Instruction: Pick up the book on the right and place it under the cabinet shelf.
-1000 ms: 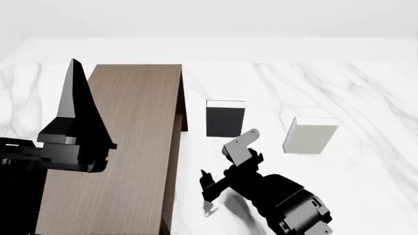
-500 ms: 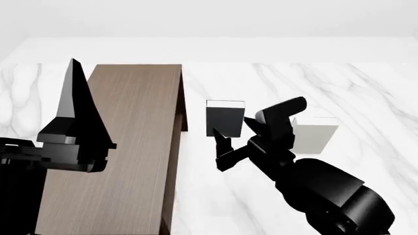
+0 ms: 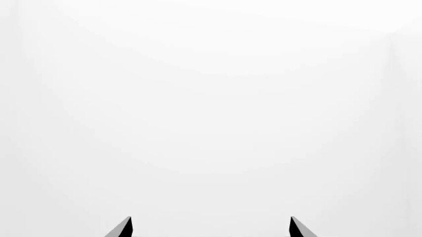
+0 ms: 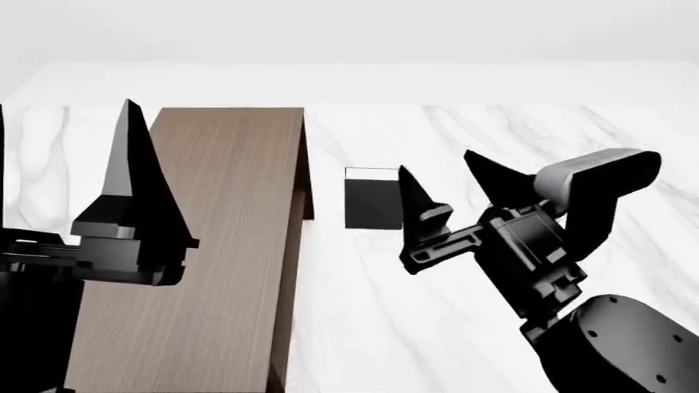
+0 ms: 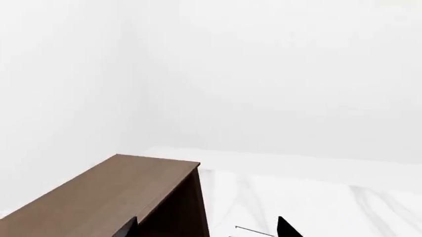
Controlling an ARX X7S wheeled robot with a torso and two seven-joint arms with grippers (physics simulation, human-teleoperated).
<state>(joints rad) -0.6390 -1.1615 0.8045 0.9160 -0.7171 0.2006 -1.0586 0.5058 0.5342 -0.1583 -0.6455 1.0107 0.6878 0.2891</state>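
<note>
We see the white marble desk (image 4: pixel 611 131) spread beneath both arms, carrying everything. The tall brown cabinet (image 4: pixel 218 246) stands just to the left of the right end effector (image 4: pixel 437 161) and beside the left end effector (image 4: pixel 64 106). Its open underside faces the right arm, which we judge is why the book is meant to go in from that side.

The right end effector is raised above the desk with its fingers spread wide and nothing between them. Its wrist camera looks over the cabinet top (image 5: pixel 112 192) towards the wall, not down at the desk. From this we judge it is up high to pass over the standing books before it drops.

The left end effector is also wide and empty. Its wrist camera shows only blank white between the two tips (image 3: pixel 210 219). We take it to be parked out of the way, since the book lies on the other arm's side.

The black book (image 4: pixel 372 205) stands upright just beyond the right end effector's left finger, between that finger and the cabinet.

The book we want does not show in any view. In the head view the right end effector and its arm cover the patch of desk to the right of the black book, so we judge it stands behind them, not yet grasped. The next move likely calls for lowering and turning the fingers to straddle its thin sides.
</note>
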